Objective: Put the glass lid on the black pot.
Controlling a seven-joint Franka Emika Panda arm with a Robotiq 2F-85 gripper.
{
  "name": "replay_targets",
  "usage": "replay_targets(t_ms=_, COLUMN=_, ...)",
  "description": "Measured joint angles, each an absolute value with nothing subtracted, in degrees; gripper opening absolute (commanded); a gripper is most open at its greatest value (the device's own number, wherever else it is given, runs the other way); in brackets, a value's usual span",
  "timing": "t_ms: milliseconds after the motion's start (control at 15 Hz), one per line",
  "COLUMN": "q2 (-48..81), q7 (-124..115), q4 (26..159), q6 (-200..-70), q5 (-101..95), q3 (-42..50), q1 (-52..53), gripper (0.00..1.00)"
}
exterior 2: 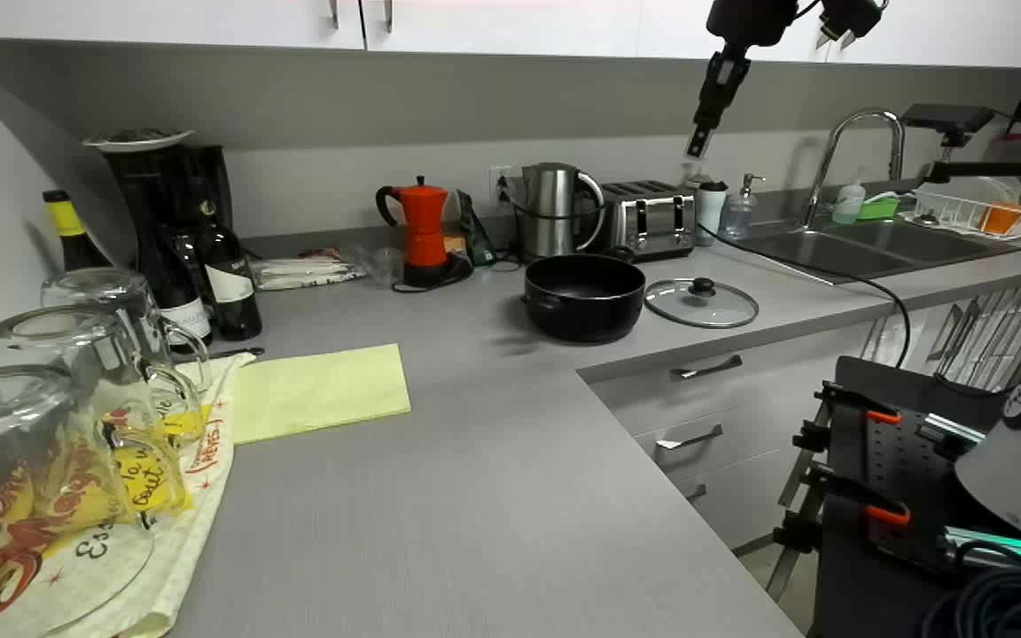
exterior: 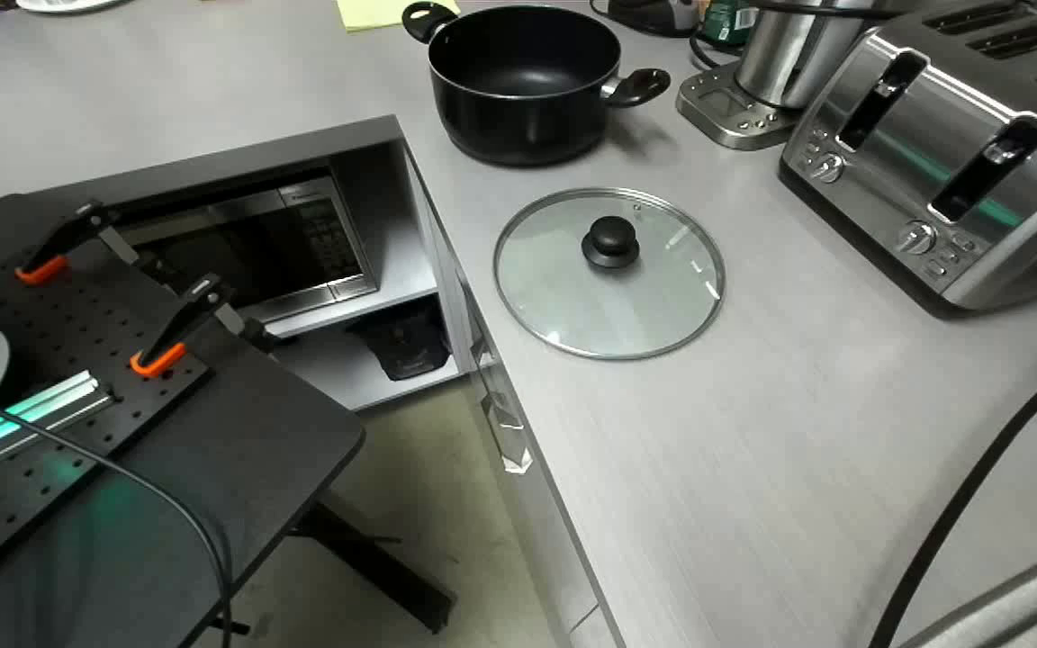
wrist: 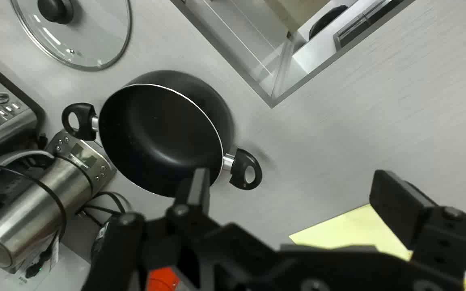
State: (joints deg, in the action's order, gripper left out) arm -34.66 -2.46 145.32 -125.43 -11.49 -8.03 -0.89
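Note:
The glass lid (exterior: pixel 608 297) lies flat on the grey counter, black knob up, beside the pot. It also shows in an exterior view (exterior 2: pixel 705 307) and at the top left of the wrist view (wrist: pixel 91 34), partly cut off. The black pot (exterior: pixel 523 121) stands upright and uncovered, with its inside bare. It also shows in an exterior view (exterior 2: pixel 585 306) and in the wrist view (wrist: pixel 164 133). My gripper (wrist: pixel 291 184) is open, its fingers wide apart with nothing between them. In an exterior view the gripper (exterior 2: pixel 697 146) hangs high above the counter, apart from pot and lid.
A silver toaster (exterior: pixel 951 162) and a steel kettle (exterior 2: pixel 550 213) stand behind the pot and lid. A red moka pot (exterior 2: pixel 424 230), a yellow cloth (exterior 2: pixel 324 390) and glass mugs (exterior 2: pixel 58 425) are on the counter. The counter's front edge runs close to the lid. White cupboards (exterior 2: pixel 502 27) hang above.

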Motion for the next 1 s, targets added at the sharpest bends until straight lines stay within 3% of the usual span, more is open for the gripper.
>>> replay_targets(t_ms=667, q2=-34.48, q7=-2.28, q4=145.31, q6=-125.43, q5=-11.49, q3=-7.54, q1=-0.67, gripper=1.00)
replay_targets(t_ms=1000, q2=-32.09, q7=0.50, q4=145.26, q6=-125.56, q5=-11.29, q3=-2.02, q1=-1.02, gripper=1.00)
